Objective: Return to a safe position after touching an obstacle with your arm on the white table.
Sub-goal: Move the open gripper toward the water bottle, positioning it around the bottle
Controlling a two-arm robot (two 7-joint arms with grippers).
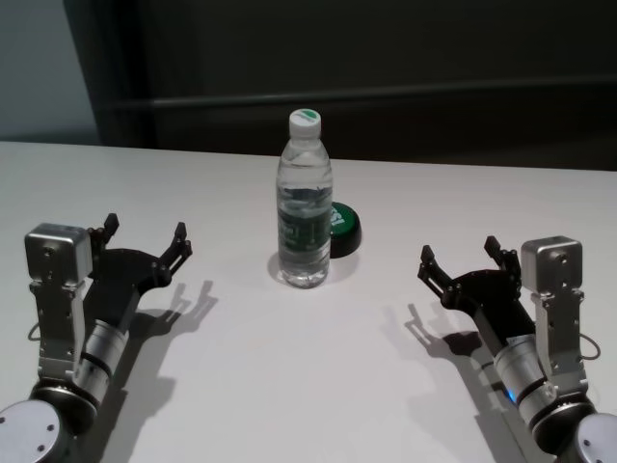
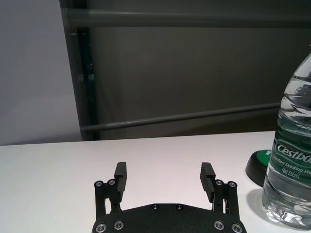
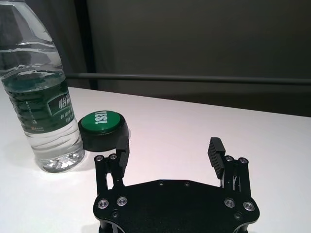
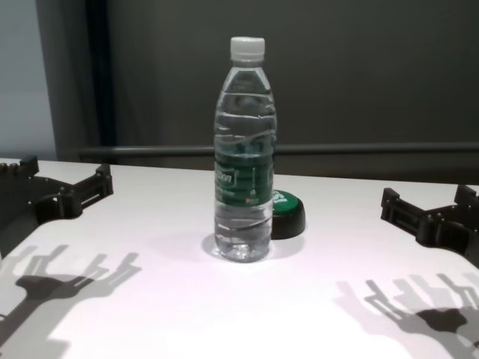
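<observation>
The obstacle [image 1: 305, 207], a tall clear water bottle with a white cap and dark green label, stands upright at the middle of the white table [image 1: 308, 376]. It also shows in the chest view [image 4: 243, 172]. My left gripper [image 1: 146, 230] hovers open and empty to the left of it, well apart. In the left wrist view the gripper [image 2: 164, 171] has the obstacle [image 2: 291, 160] off to one side. On the other side my right gripper [image 1: 459, 249] is open and empty, equally far off. The right wrist view shows that gripper [image 3: 170, 145] and the obstacle [image 3: 41, 107].
A low black puck with a green top [image 1: 344, 230] sits just behind and to the right of the bottle, close to it. The table's far edge meets a dark wall with a horizontal rail [image 4: 359, 148]. Bare tabletop lies in front of the bottle.
</observation>
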